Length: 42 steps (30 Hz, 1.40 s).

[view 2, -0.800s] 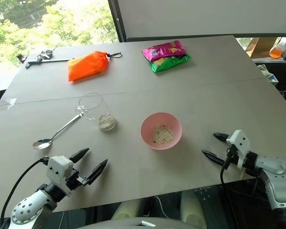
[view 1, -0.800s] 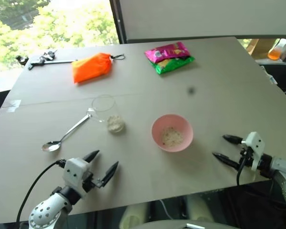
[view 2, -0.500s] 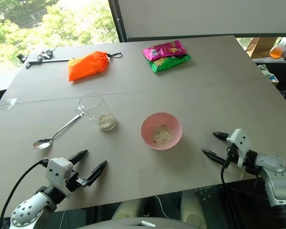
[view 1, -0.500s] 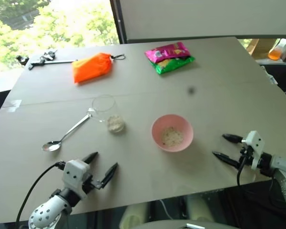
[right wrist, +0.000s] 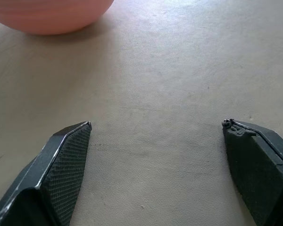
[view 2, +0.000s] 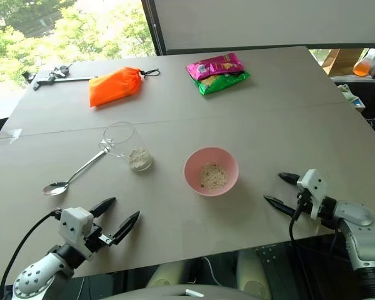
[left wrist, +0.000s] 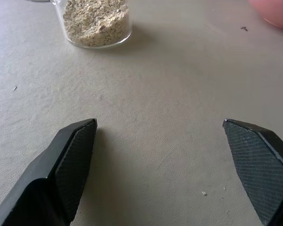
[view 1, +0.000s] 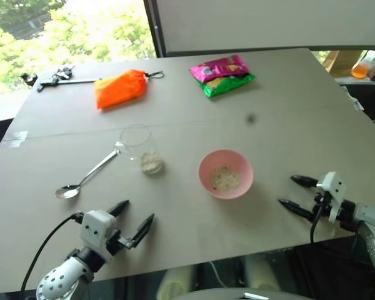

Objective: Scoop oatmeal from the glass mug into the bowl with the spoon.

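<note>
I have both arms low over the near edge of the table (view 2: 287, 125). The left gripper (view 2: 115, 217) and right gripper (view 2: 280, 190) each stand with their 2 fingers spread wide, holding nothing. The spoon (view 2: 75, 173) lies flat ahead of my left gripper, its handle tip touching or just beside the glass mug (view 2: 126, 147), which has oatmeal (left wrist: 96, 19) in the bottom. The pink bowl (view 2: 211, 171) sits right of the mug, already holding some flakes. I judge the spoon light, stiff and slick; lying flat, it will be awkward to pinch, so I'd take it mid-handle. The mug looks fragile and tip-prone.
</note>
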Each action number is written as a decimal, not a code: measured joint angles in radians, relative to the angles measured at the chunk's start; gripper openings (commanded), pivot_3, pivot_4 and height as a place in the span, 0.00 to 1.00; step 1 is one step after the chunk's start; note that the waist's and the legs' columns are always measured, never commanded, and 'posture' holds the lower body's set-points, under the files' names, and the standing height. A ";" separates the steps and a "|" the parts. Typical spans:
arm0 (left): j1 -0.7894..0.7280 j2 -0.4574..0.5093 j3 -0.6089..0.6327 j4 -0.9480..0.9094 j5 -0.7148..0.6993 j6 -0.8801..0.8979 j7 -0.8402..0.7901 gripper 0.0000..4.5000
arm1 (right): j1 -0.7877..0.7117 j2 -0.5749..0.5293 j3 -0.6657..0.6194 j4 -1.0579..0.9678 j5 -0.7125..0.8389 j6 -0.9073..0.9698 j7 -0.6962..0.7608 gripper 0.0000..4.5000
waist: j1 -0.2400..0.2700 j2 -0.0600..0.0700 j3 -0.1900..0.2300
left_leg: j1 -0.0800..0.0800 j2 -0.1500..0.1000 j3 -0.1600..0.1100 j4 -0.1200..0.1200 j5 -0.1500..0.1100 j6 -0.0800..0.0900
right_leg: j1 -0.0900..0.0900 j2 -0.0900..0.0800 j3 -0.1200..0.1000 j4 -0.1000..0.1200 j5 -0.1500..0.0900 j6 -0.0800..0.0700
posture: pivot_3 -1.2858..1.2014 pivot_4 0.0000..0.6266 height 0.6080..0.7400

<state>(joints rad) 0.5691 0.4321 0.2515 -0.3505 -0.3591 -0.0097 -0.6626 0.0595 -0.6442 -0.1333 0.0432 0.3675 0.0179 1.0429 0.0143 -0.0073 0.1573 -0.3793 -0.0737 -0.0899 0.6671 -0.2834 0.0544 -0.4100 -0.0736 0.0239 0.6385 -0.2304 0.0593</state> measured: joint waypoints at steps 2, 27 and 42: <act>0.000 0.003 0.011 0.008 -0.005 -0.001 -0.011 0.99 | 0.002 -0.005 0.004 -0.020 0.011 0.024 0.013 0.99 | 0.000 0.001 0.000 | 0.000 0.000 0.000 0.000 0.000 0.000 | 0.000 0.000 0.000 0.000 0.000 0.000 | 0.52 0.24 1.00; -0.333 0.354 0.275 0.300 -0.017 0.353 0.030 0.99 | -0.351 -0.163 0.124 -0.677 0.450 0.584 0.002 0.99 | 0.002 0.001 0.005 | -0.004 0.002 -0.001 0.000 -0.001 -0.002 | -0.005 0.001 -0.003 0.000 0.001 0.000 | 0.52 0.24 1.00; -0.745 0.508 0.045 0.857 0.113 0.214 -0.195 0.81 | -0.348 -0.149 0.136 -0.694 0.441 0.589 -0.044 1.00 | -0.003 0.008 0.000 | -0.001 0.001 -0.001 0.000 -0.001 -0.002 | -0.005 0.001 -0.001 0.004 0.001 -0.001 | 0.52 0.24 1.00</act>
<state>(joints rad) -0.1761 0.9402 0.2966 0.5066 -0.2463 0.2041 -0.8576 -0.2881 -0.7932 0.0025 -0.6505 0.8090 0.6070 0.9992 0.0109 0.0008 0.1573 -0.3802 -0.0727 -0.0904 0.6671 -0.2841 0.0527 -0.4151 -0.0730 0.0230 0.6427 -0.2294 0.0583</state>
